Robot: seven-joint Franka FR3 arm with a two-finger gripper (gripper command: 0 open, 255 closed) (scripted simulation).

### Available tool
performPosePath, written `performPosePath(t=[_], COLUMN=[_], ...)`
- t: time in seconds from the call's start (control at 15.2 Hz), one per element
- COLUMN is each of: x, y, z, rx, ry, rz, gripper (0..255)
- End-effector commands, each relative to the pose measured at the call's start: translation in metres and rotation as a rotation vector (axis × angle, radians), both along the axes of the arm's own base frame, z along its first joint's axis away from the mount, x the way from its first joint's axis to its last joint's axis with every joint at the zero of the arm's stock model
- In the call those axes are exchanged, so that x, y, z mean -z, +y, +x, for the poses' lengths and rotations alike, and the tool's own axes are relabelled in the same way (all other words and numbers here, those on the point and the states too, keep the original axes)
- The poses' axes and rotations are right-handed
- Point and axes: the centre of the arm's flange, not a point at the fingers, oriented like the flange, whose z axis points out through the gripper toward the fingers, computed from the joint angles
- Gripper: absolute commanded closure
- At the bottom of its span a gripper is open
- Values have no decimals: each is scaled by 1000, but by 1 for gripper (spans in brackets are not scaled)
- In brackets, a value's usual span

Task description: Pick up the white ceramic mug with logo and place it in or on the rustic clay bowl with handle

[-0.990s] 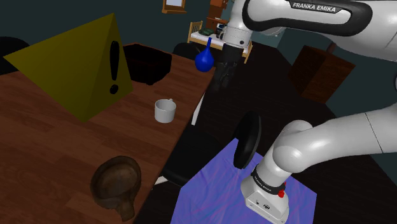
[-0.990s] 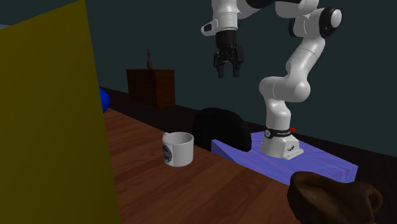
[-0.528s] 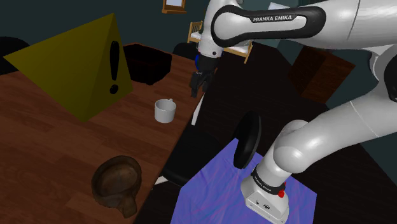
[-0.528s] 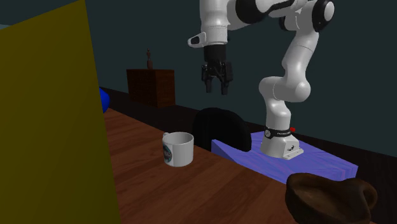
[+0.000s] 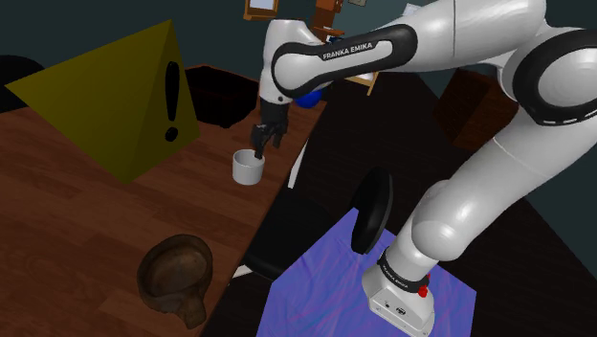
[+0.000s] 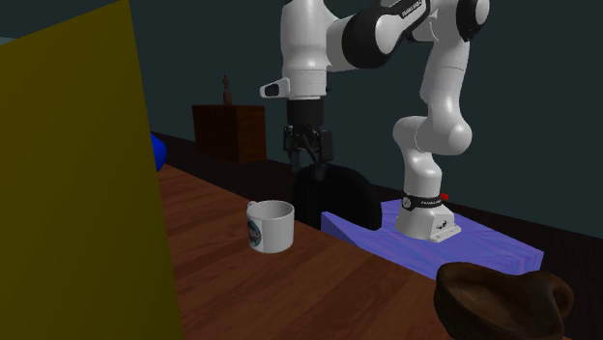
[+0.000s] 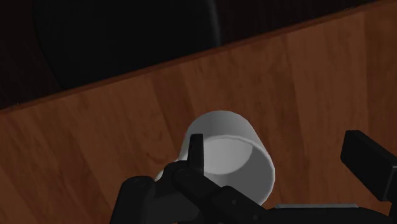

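Mug (image 5: 249, 168) (image 6: 270, 225) (image 7: 232, 156): white, upright on the tabletop (image 5: 77, 220) (image 6: 290, 290) (image 7: 95, 140), mouth up, close to the tabletop's edge; a dark round logo (image 6: 253, 229) shows on its side.
Bowl (image 5: 145, 270) (image 6: 502, 299): brown, on the same tabletop, well apart from the mug, with nothing in it.
Claw (image 5: 260, 142) (image 6: 309, 159) (image 7: 277, 143): wide open and empty; in the wrist view the fingers (image 7: 366, 159) stand far apart.
Mug to claw: the mug is below the claw and not touched. In the wrist view one finger lies over the mouth of the mug and the other stands out beyond its wall, so the mug is not centred between them. In the second exterior view the claw hangs above the mug and a little to that view's right.
Step in hand: by my judgement, the approach for the grasp; the lift is not yet begun.
How to do it well: first bring the claw sideways until the mug sits in the middle between the fingers, then go straight down and close only when both fingers are beside the wall, or on the two sides of one wall.
Care: a fingertip landing on the rim could tip the mug or push it toward the edge. The handle I cannot make out, so its side should be checked.
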Motion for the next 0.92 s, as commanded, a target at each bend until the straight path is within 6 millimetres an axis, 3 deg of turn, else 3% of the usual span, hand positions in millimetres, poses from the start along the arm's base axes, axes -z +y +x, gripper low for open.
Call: performPosePath(t=[0.0, 0.4, 0.86], x=[16, 63, 100], y=[13, 48, 46], z=[16, 67, 67], rx=[-12, -44, -44], ry=[-5, -18, -18], rz=[-13, -52, -52], gripper=[0, 0, 0])
